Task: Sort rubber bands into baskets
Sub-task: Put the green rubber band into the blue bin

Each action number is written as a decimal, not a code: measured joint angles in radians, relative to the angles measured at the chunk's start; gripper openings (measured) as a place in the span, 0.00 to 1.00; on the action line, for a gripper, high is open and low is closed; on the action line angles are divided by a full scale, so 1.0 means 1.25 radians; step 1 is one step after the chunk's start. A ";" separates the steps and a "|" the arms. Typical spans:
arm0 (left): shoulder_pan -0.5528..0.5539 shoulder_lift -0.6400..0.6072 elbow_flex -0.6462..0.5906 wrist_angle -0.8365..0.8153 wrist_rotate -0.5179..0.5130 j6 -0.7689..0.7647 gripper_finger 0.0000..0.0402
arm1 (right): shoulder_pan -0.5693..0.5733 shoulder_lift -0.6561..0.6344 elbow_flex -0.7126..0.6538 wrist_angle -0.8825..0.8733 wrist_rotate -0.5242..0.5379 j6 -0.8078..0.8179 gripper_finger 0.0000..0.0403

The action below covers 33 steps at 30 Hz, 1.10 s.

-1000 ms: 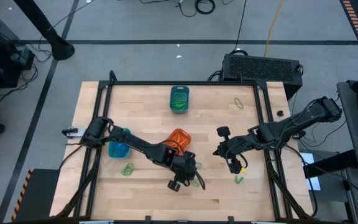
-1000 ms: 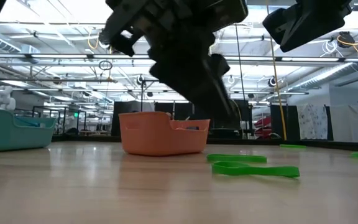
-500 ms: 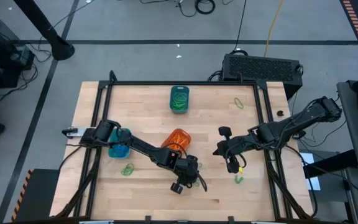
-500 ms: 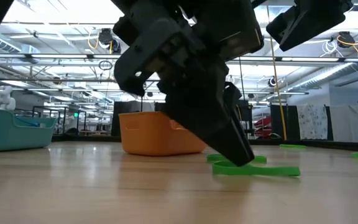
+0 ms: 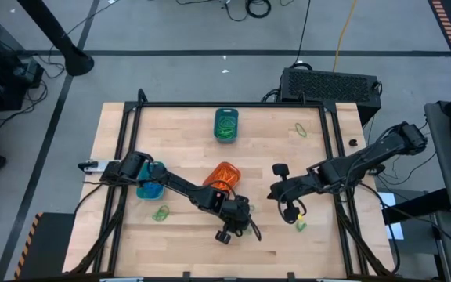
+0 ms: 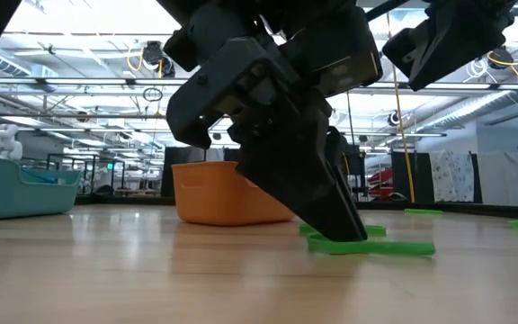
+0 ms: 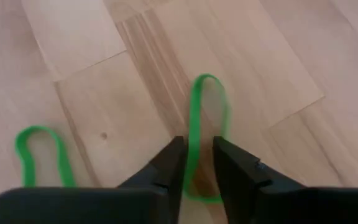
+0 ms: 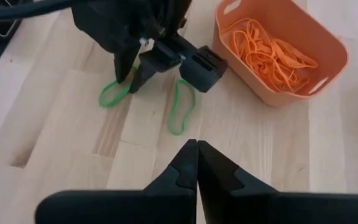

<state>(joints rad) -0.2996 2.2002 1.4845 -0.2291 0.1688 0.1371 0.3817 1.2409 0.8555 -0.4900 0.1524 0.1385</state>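
The left gripper [image 7: 197,163] is down on the table [image 5: 186,133] near the middle of its front edge, fingers narrowed to a slim gap astride one strand of a green rubber band [image 7: 199,118] lying flat. That straddle looks deliberate: pinch one side of the loop and the rest should lift with it. A second green band [image 7: 39,152] lies just beside it, untouched.

The right gripper [image 8: 197,163] hangs above the table nearby, fingers pressed together and holding nothing, evidently waiting.

The orange basket [image 5: 224,176] just behind already holds orange bands. The dark teal basket [image 5: 225,124] at the table's far edge holds green ones, so that is probably this band's destination. The turquoise basket [image 5: 149,186] sits toward the left edge.
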 joint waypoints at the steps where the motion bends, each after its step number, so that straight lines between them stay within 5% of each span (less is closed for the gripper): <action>1: 0.000 0.000 0.000 0.000 0.000 0.000 0.20 | 0.000 0.001 0.000 -0.001 0.000 -0.002 0.00; 6: -0.001 -0.001 0.000 -0.002 -0.002 0.021 0.02 | 0.000 0.001 0.000 0.000 -0.001 -0.024 0.00; 12: -0.014 -0.036 -0.001 -0.012 -0.096 0.049 0.01 | 0.000 0.001 0.000 -0.003 -0.001 -0.025 0.00; 21: 0.004 -0.191 -0.001 -0.223 -0.257 0.058 0.00 | 0.000 0.001 0.000 -0.007 -0.001 -0.025 0.00; 26: 0.079 -0.265 -0.001 -0.364 -0.378 0.072 0.00 | 0.000 0.000 0.000 -0.004 0.000 -0.025 0.00; 33: 0.311 -0.333 -0.009 -0.404 -0.392 0.126 0.00 | 0.000 0.000 0.000 0.005 0.002 -0.038 0.00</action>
<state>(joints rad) 0.0891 1.7840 1.4734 -0.7342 -0.3206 0.2951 0.3813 1.2407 0.8551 -0.4835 0.1555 0.0913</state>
